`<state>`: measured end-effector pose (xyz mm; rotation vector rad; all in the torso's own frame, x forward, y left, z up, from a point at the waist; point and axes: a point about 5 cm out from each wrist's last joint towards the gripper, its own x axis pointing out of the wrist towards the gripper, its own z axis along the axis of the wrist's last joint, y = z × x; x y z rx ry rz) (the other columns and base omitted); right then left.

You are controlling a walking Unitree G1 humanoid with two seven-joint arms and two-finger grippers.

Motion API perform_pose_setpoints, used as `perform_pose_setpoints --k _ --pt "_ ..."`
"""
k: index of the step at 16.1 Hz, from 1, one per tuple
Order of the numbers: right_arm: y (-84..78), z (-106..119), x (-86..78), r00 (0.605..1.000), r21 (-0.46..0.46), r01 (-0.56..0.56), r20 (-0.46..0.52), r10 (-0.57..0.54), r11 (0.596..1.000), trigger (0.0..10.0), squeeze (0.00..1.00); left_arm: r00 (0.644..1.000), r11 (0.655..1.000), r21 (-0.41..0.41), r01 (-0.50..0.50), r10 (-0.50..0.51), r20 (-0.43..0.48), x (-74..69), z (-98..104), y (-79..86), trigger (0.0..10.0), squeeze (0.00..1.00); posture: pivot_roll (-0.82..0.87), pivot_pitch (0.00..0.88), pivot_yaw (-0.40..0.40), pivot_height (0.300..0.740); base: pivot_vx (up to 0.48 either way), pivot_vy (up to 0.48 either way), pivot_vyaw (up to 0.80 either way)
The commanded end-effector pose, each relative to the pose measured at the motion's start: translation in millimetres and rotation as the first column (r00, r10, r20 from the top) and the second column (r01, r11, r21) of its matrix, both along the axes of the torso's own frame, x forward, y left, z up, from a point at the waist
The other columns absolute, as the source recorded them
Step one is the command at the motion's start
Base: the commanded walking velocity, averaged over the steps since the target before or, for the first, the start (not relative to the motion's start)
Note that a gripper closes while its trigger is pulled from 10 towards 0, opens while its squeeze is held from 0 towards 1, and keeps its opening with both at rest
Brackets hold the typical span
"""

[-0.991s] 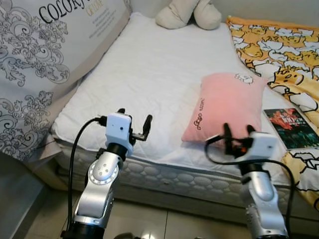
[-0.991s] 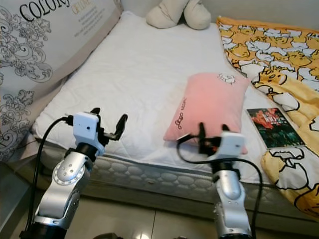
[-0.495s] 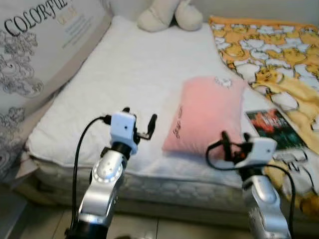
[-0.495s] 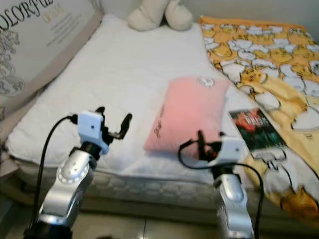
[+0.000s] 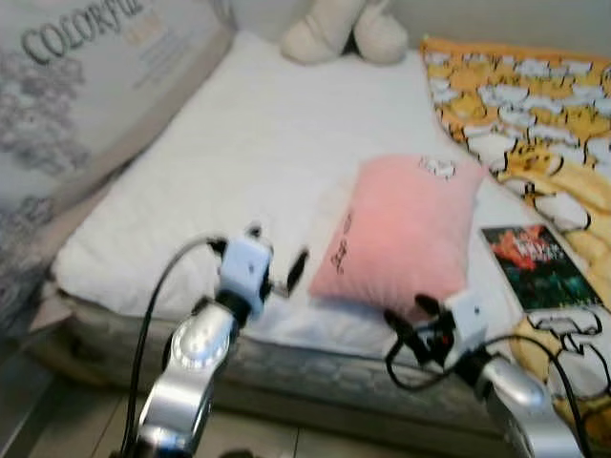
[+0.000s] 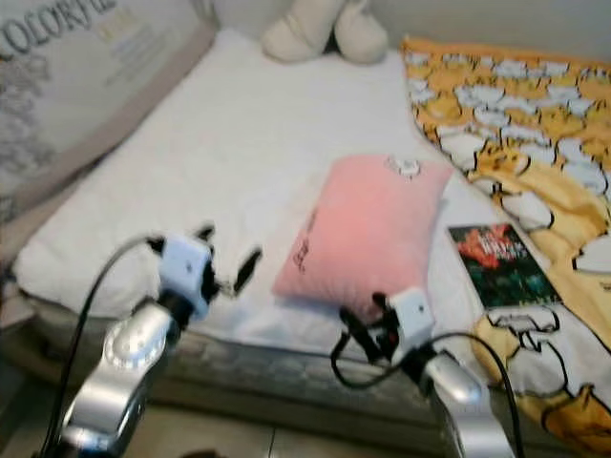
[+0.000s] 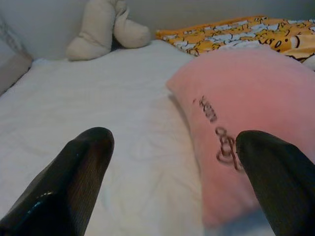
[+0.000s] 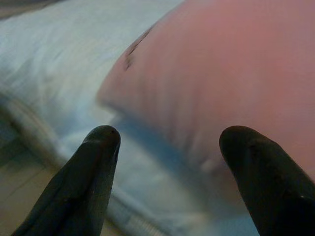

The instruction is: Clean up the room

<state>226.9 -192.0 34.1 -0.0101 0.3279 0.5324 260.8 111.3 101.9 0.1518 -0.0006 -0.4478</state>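
A pink pillow [image 5: 401, 229] with dark lettering lies on the white mattress [image 5: 267, 134] near its front edge. My right gripper [image 5: 409, 315] is open and hovers just in front of the pillow's near edge; the right wrist view has the pillow [image 8: 221, 64] close ahead between the fingers [image 8: 98, 162]. My left gripper [image 5: 277, 250] is open over the mattress's front edge, just left of the pillow. In the left wrist view the pillow [image 7: 246, 108] lies beyond the open gripper [image 7: 174, 142]. Neither gripper touches it.
A dark book [image 5: 535, 262] lies right of the pillow beside a yellow patterned blanket [image 5: 535, 105]. A cream plush toy [image 5: 344, 33] sits at the bed's far end. A large grey patterned cushion [image 5: 86, 95] printed "COLORFUL" leans along the left. Tiled floor lies below the bed.
The whole view has shifted and blurred, so the camera moved. My right gripper has dropped lower and come closer to the pillow's near edge. The left gripper also sits lower.
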Motion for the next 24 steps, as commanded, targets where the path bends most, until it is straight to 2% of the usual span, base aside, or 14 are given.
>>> perform_pose_setpoints --k 1,4,7,10,11,13,15,17,19,20,21,22,23,24 --pt "3.1 -2 -0.9 0.999 0.001 -0.038 -0.021 0.038 0.999 10.0 0.00 1.000 1.000 0.010 0.009 -0.009 0.022 1.7 5 0.1 10.0 0.00 0.07 0.000 0.013 0.740 0.000 0.000 0.00" --pt "-4.3 -10 -4.6 0.993 -0.044 -0.085 -0.086 0.081 0.995 10.0 0.00 1.000 1.000 0.008 0.004 -0.004 0.024 5.1 7 0.9 10.0 0.00 0.08 0.000 0.017 0.740 0.000 0.000 0.00" --pt "-36.3 -20 2.5 0.993 -0.205 -0.033 -0.121 0.008 0.978 10.0 0.00 1.000 1.000 0.011 0.017 -0.017 0.021 5.0 7 0.6 10.0 0.00 0.08 0.000 0.023 0.740 0.000 0.000 0.00" --pt "-53.2 -23 5.9 0.991 -0.306 -0.004 -0.131 -0.038 0.952 10.0 0.00 1.000 1.000 0.016 0.020 -0.020 0.017 5.4 6 0.7 10.0 0.00 0.08 0.000 0.022 0.740 0.000 0.000 0.00" --pt "-66.6 -23 14.0 0.987 -0.356 0.076 -0.104 -0.120 0.931 10.0 0.00 1.000 1.000 0.014 0.015 -0.016 0.017 6.1 6 1.5 10.0 0.00 0.08 0.000 0.022 0.740 0.000 0.000 0.00" --pt "-74.4 -24 20.2 0.980 -0.379 0.139 -0.083 -0.183 0.915 10.0 0.00 1.000 1.000 0.013 0.017 -0.017 0.014 6.2 6 0.8 10.0 0.00 0.07 0.000 0.022 0.740 0.000 0.000 0.00" --pt "-88.2 -26 25.4 0.947 -0.387 0.267 -0.064 -0.314 0.883 10.0 0.00 0.998 0.998 0.012 0.060 -0.060 0.003 4.1 3 -5.1 10.0 0.00 0.07 0.000 0.023 0.740 0.000 0.000 0.00" --pt "-103.2 -10 38.7 0.906 -0.377 0.402 0.032 -0.422 0.835 10.0 0.00 0.984 0.980 0.083 0.180 -0.178 -0.026 -0.7 -4 -8.9 10.0 0.00 0.07 0.000 0.022 0.740 0.000 0.000 0.00" --pt "-112.7 -1 43.5 0.883 -0.388 0.455 0.079 -0.463 0.802 10.0 0.00 0.982 0.976 0.104 0.191 -0.189 -0.031 -1.4 -6 -6.7 10.0 0.00 0.07 0.000 0.023 0.740 0.000 0.000 0.00" --pt "-121.9 5 45.9 0.860 -0.407 0.498 0.116 -0.497 0.766 10.0 0.00 0.980 0.972 0.128 0.198 -0.197 -0.023 -1.4 -6 -6.6 10.0 0.00 0.07 0.000 0.024 0.740 0.000 0.000 0.00" --pt "-126.9 13 49.3 0.840 -0.392 0.536 0.163 -0.517 0.747 10.0 0.00 0.979 0.971 0.128 0.202 -0.202 -0.019 -1.0 -6 -7.4 10.0 0.00 0.07 0.000 0.024 0.740 0.000 0.000 0.00" --pt "-126.5 15 50.8 0.838 -0.378 0.542 0.175 -0.517 0.751 10.0 0.00 0.979 0.971 0.125 0.204 -0.204 -0.018 -0.7 -6 -7.9 10.0 0.00 0.07 0.000 0.024 0.740 0.000 0.000 0.00" --pt "-116.7 16 54.6 0.860 -0.326 0.510 0.179 -0.478 0.796 10.0 0.00 0.978 0.971 0.119 0.207 -0.208 -0.009 -0.8 -5 -9.3 10.0 0.00 0.07 0.000 0.022 0.740 0.000 0.000 0.00" --pt "-96.9 16 58.1 0.900 -0.247 0.433 0.177 -0.399 0.867 10.0 0.00 0.978 0.972 0.104 0.209 -0.210 0.001 -1.5 -4 -10.0 10.0 0.00 0.08 0.000 0.020 0.740 0.000 0.000 0.00"
